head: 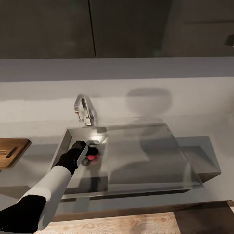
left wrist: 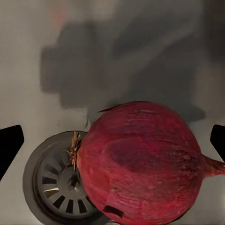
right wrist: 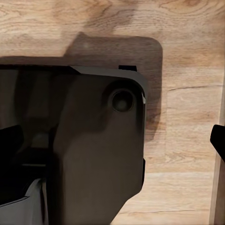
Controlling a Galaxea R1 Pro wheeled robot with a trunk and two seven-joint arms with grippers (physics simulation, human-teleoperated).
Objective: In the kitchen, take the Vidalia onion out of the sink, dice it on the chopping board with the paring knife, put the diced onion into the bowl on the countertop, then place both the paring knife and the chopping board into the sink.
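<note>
Your left gripper (head: 88,156) is hanging low inside the sink (head: 139,182), directly over the onion (head: 93,157) — that is the relation your coming grasp is turning on. In the head view the onion is showing as a small red spot at lower centre-left of the frame, beside the round drain (head: 93,142) near the basin's left end, with the chrome tap (head: 85,112) standing behind it.

In the left wrist view the red-skinned onion (left wrist: 140,164) is sitting at lower centre, partly overlapping the drain grate (left wrist: 54,185). Its long axis is running across that frame: the dried root tuft is pointing toward the left edge and the tapering stem end toward the right edge. The two dark fingertips (left wrist: 9,145) are showing at the far left and right edges, spread wide and gripping nothing. So the fingers are lining up with the onion's long axis, not across its round middle — judged from this, a closure here would be pinching tip to tip, and turning the wrist could give a steadier hold.

Your left arm is reaching forward and down from the lower left of the head view, forearm sloping into the basin. It is plainly the nearer arm. The chopping board (head: 11,152) is lying on the countertop (head: 35,130) at the left edge, well apart from the sink.

The right wrist view is looking down at the robot's dark base (right wrist: 93,150) over the wood floor (right wrist: 187,42); both fingertips are in frame, at the left and right edges, so that claw is open wide.
</note>
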